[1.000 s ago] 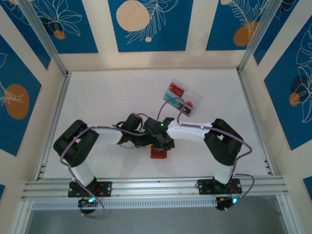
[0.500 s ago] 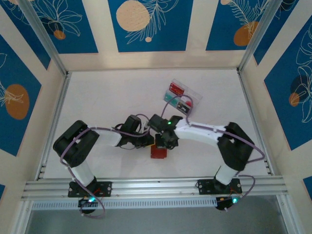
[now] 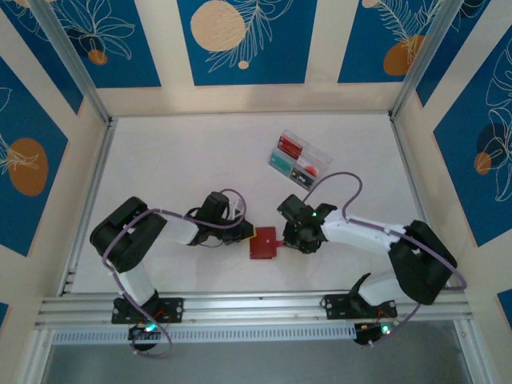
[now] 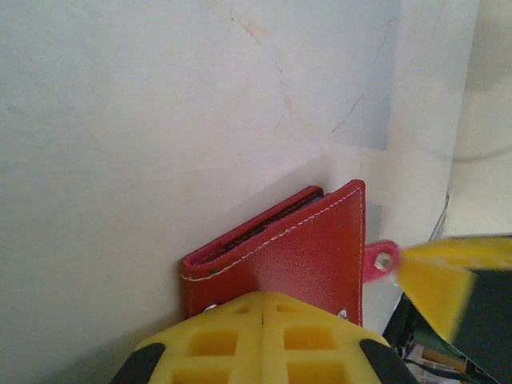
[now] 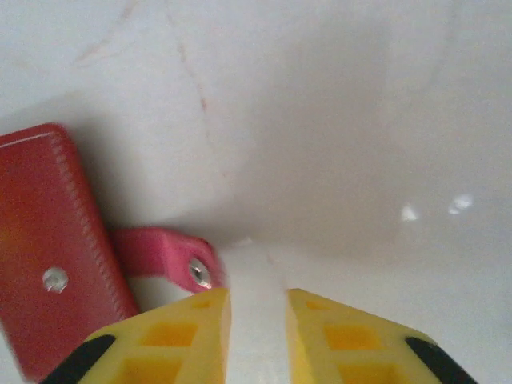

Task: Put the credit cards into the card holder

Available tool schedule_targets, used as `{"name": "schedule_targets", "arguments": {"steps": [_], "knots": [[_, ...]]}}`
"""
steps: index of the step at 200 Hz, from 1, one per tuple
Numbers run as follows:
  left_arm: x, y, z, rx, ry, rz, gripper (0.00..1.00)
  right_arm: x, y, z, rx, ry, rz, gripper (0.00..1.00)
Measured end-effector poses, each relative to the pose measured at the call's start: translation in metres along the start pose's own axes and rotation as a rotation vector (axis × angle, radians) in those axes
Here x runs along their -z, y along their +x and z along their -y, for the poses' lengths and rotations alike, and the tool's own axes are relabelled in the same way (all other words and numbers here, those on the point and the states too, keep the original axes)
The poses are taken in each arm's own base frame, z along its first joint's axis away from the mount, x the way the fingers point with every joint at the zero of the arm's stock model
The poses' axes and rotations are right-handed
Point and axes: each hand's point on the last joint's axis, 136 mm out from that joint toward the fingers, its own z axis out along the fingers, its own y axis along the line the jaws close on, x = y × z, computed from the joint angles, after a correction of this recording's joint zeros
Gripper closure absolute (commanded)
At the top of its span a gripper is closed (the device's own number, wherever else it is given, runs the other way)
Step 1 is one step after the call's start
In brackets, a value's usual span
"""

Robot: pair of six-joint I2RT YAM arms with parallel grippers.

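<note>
On the white worktop (image 3: 176, 160) the closed card holder (image 3: 262, 243) is lying between the two arms, so the step in hand is probably getting it open. The left pincer (image 4: 264, 306), fingers pressed together, is sitting over its near edge, seemingly pinning it. The right pincer (image 5: 258, 300), narrowly parted and holding nothing, is hovering just beside the little tab (image 5: 164, 254). Next it is needing to catch that tab and lift the flap. The clear box (image 3: 300, 160) is standing well apart, with the credit cards (image 3: 288, 147) lying inside. The shut flap is what is standing in the way.
</note>
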Motion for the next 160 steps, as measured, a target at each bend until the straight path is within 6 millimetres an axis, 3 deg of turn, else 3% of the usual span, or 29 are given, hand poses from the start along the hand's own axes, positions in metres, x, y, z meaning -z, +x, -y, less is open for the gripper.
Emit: {"name": "schedule_targets", "arguments": {"steps": [14, 32, 48, 63, 82, 100, 120, 144, 160], "knots": [[0.001, 0.0, 0.0, -0.001, 0.004, 0.008, 1.0, 0.027, -0.005, -0.013, 0.036, -0.015, 0.061, 0.7], [0.001, 0.0, -0.001, -0.002, 0.004, 0.013, 1.0, 0.067, -0.018, -0.052, 0.081, -0.122, 0.123, 0.83], [0.001, 0.0, 0.0, -0.005, 0.006, 0.018, 1.0, 0.09, -0.024, -0.087, 0.106, -0.251, 0.118, 0.86], [0.002, 0.0, -0.001, -0.008, 0.004, 0.024, 1.0, 0.089, -0.022, -0.113, 0.132, -0.331, 0.057, 0.93], [0.002, 0.0, -0.001, -0.011, 0.005, 0.028, 1.0, 0.058, -0.017, -0.134, 0.152, -0.336, -0.043, 0.91], [0.002, 0.001, -0.001, -0.017, 0.008, 0.033, 1.0, 0.02, -0.009, -0.13, 0.143, -0.28, -0.124, 0.88], [0.002, 0.001, -0.002, -0.019, 0.009, 0.036, 1.0, -0.01, -0.001, -0.101, 0.098, -0.204, -0.178, 0.81], [0.002, 0.003, -0.004, -0.018, 0.007, 0.036, 1.0, -0.029, 0.003, -0.062, 0.016, -0.131, -0.218, 0.72], [0.002, 0.003, -0.004, -0.02, 0.005, 0.041, 1.0, -0.032, 0.005, -0.048, -0.009, -0.115, -0.226, 0.7]]}}
